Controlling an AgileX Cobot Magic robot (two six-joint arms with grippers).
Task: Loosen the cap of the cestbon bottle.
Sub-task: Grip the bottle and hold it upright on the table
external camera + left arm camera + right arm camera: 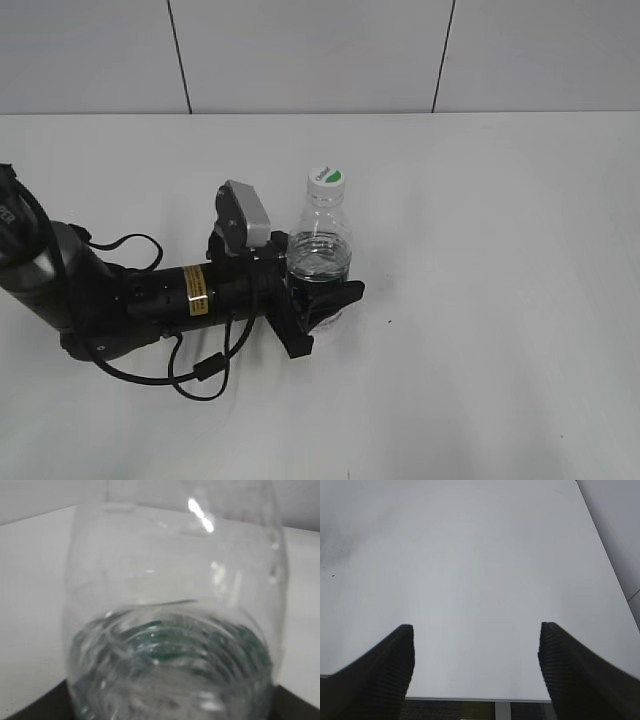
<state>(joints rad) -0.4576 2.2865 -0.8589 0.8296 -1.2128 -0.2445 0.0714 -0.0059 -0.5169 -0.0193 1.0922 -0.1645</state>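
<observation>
The cestbon bottle stands upright on the white table, clear plastic with water in it. Its white cap with a green half-circle mark sits on top. My left gripper reaches in from the left and is shut on the bottle's lower body. In the left wrist view the bottle fills the frame, with green showing through the water. My right gripper is open and empty above bare table, with only its two dark fingertips showing. It does not show in the exterior view.
The left arm and its black cables lie across the left front of the table. A tiled wall runs behind the table. The table's edge shows below the right gripper.
</observation>
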